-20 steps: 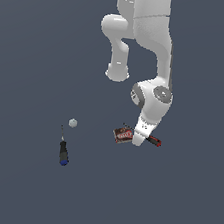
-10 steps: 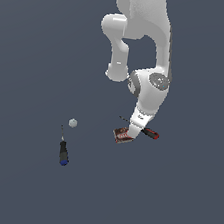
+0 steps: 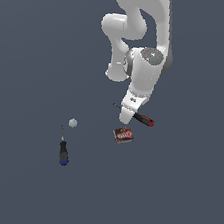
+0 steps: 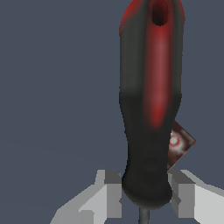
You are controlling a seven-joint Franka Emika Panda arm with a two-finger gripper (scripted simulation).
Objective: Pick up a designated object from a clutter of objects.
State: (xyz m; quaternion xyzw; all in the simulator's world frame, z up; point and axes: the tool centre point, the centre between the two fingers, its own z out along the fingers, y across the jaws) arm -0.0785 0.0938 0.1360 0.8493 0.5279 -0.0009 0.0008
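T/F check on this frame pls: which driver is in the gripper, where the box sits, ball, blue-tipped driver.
1. The gripper is closed on the red-handled screwdriver. True.
2. The box is clamped between the fingers. False: it lies free, below the held screwdriver.
3. The ball sits toward the exterior view's left of the box. True.
4. The blue-tipped screwdriver touches the box. False: it lies well apart, near the ball.

Simulated scene: flat featureless dark grey ground, no walls, partly textured rendered shapes.
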